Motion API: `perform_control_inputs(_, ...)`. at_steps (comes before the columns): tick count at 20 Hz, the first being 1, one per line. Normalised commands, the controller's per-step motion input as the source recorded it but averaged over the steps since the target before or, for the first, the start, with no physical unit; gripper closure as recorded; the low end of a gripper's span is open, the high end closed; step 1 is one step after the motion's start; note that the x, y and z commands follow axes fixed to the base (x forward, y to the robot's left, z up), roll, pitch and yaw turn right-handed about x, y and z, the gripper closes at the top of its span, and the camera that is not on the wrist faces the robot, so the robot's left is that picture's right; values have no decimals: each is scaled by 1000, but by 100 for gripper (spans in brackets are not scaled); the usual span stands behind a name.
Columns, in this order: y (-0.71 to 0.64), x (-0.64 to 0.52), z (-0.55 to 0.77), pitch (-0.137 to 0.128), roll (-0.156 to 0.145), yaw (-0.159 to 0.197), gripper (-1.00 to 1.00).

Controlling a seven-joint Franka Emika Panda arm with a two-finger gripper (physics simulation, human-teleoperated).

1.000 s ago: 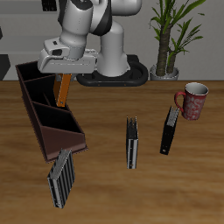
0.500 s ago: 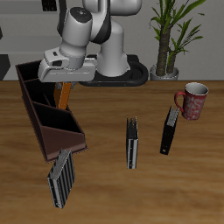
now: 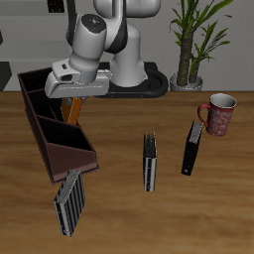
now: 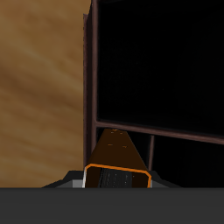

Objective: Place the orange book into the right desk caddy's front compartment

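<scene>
Orange book (image 3: 71, 109) hangs on edge beneath the gripper (image 3: 73, 96), its lower end dipping at the inner wall of the right desk caddy (image 3: 55, 134), about level with the caddy's middle section. In the exterior view the book looks slightly tilted, and whether its bottom edge lies inside the caddy or just beside the wall cannot be told from there. In the wrist view the orange book (image 4: 118, 162) points down along the thin side wall of the right desk caddy (image 4: 92, 87), with a dark compartment opening next to it and a divider bar crossing just past the book's far end. The jaws are closed on the book's top edge, though the fingers themselves are mostly hidden behind the hand.

The caddy runs lengthwise from the far part of the table (image 3: 198, 218) towards its near edge, open-topped, with dividers marking its sections. Just off the caddy's near end a striped book (image 3: 69, 200) stands on edge, close to the table's near edge. Well apart, towards the middle of the table, a second striped book (image 3: 149, 162) stands on edge. Beyond it a black book (image 3: 190, 149) stands upright, near a red mug (image 3: 216, 114). Farther back a potted plant (image 3: 189, 45) stands beside the robot's base.
</scene>
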Motion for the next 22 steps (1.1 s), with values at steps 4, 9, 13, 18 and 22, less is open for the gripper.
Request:
perform_control_inputs(4, -68, 31, -141, 54, -12, -11, 100)
perform_control_inputs(9, 13, -10, -42, 33, 4, -19, -100)
perform_control_inputs(13, 5, -5, 67, -4, -7, -18, -100)
perform_control_inputs(18, 35, -18, 35, -6, 3, -10, -100)
perform_control_inputs(22, -22, 33, 169, -10, 16, -105, -100)
